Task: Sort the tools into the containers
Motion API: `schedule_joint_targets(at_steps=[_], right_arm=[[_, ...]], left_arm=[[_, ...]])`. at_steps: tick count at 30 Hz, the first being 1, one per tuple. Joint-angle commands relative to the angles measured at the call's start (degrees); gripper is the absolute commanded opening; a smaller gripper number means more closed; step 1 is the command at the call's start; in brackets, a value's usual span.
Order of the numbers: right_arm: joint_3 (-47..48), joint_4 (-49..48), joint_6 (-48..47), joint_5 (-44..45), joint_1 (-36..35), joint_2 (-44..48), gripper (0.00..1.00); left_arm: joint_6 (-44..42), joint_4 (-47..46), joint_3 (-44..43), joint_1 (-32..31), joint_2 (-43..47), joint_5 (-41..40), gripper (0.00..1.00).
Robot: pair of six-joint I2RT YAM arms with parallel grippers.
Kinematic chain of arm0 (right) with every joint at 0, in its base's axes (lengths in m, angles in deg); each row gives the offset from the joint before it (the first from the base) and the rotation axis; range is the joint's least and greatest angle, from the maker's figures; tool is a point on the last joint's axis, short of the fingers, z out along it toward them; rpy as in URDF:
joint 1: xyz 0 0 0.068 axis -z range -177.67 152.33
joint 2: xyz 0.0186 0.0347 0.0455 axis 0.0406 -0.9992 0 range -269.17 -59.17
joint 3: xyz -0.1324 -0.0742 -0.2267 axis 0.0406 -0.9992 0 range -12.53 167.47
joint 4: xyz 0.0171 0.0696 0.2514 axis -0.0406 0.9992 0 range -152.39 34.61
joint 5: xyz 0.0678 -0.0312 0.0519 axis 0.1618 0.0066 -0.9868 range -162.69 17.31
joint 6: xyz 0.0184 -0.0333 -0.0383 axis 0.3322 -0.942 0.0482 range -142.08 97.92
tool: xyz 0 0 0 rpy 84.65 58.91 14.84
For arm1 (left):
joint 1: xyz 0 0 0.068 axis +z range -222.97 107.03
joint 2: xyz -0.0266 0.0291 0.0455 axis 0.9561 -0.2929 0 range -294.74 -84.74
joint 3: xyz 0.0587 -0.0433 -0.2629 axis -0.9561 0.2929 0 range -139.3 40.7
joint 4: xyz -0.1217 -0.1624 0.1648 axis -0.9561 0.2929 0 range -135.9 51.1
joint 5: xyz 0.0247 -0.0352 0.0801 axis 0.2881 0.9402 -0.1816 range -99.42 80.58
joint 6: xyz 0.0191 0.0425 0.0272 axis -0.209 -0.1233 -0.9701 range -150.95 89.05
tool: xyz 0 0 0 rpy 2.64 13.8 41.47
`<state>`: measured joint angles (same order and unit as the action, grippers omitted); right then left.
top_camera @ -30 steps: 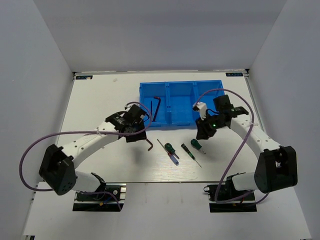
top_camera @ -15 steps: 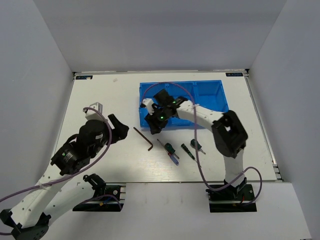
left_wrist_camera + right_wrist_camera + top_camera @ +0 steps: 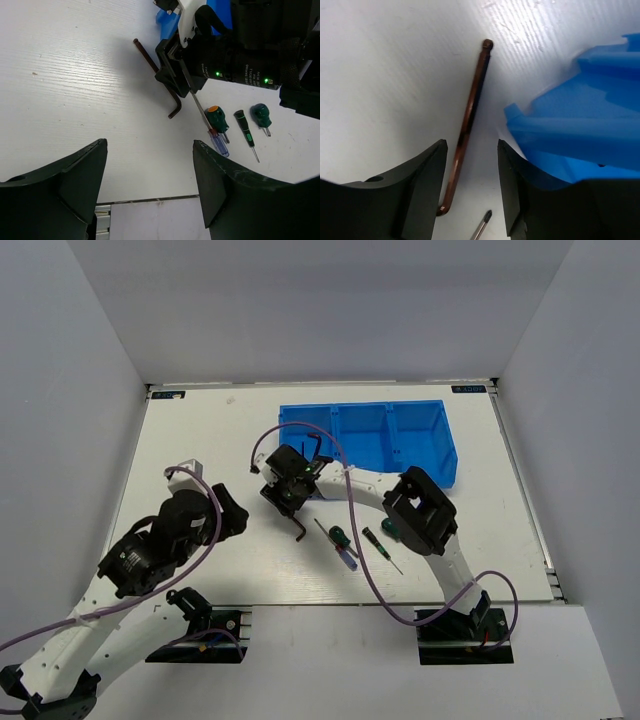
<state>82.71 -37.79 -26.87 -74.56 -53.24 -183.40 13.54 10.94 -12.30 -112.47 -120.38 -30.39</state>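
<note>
Hidden: from above the right gripper (image 3: 285, 490) covers the upper run of 1 hex key (image 3: 300, 528). The tray (image 3: 560, 135) is cut to 1 blurred blue corner in the right wrist view, and a 2nd hex key (image 3: 315, 445) in its left compartment is hard to make out. Materials: the 1st key is a thin, dark, coppery L-rod with a ball end, flat on the matte white, finely grooved table (image 3: 60, 90). Position: it lies untouched in the gap between the right gripper's parted fingers, just beside the tray corner, while the left gripper (image 3: 150, 150) is spread wide, empty, well apart.
</note>
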Motion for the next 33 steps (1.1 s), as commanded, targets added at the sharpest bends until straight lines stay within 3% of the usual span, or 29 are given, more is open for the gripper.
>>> schedule_joint_targets(at_steps=[1,8,12,13,15,21,23,29,32,33], right_arm=[[-0.3,-2.4,0.0,6.4,-0.4,-1.4,0.51],[-5.9,-0.8,1.1,-0.4,-0.9,0.1,0.34],[-8.7,0.4,1.1,-2.2,-1.6,1.2,0.11],[-8.9,0.5,1.0,-2.5,-1.8,1.8,0.01],[-9.9,2.1,0.4,-4.2,-1.6,2.5,0.00],[-9.2,9.1,-6.5,-32.7,-0.2,9.8,0.00],[-8.8,7.1,-5.8,-34.5,0.6,12.9,0.00],[-6.6,0.2,-0.6,-23.3,5.4,20.2,0.00],[-6.2,-2.8,0.7,-9.3,7.6,21.2,0.00],[-6.6,-3.5,0.9,-0.4,8.8,21.3,0.00]], left_arm=[[0.3,1.0,0.2,0.2,-0.2,-0.7,0.79],[-0.2,0.4,0.2,0.2,-0.7,0.3,0.79],[0.3,-0.1,1.2,0.2,-0.7,0.3,0.79],[0.3,-0.1,1.2,0.2,-0.7,0.3,0.79],[0.3,-0.7,1.8,0.2,-0.7,0.3,0.79],[-0.2,-3.8,2.9,0.2,-2.0,0.8,0.79],[-0.9,-5.6,2.9,0.2,-3.6,0.8,0.79],[-2.1,-8.2,2.9,0.2,-4.1,0.8,0.74],[-2.1,-9.5,3.4,0.2,-4.7,2.2,0.70],[-2.6,-10.2,3.4,0.2,-4.7,2.3,0.68]])
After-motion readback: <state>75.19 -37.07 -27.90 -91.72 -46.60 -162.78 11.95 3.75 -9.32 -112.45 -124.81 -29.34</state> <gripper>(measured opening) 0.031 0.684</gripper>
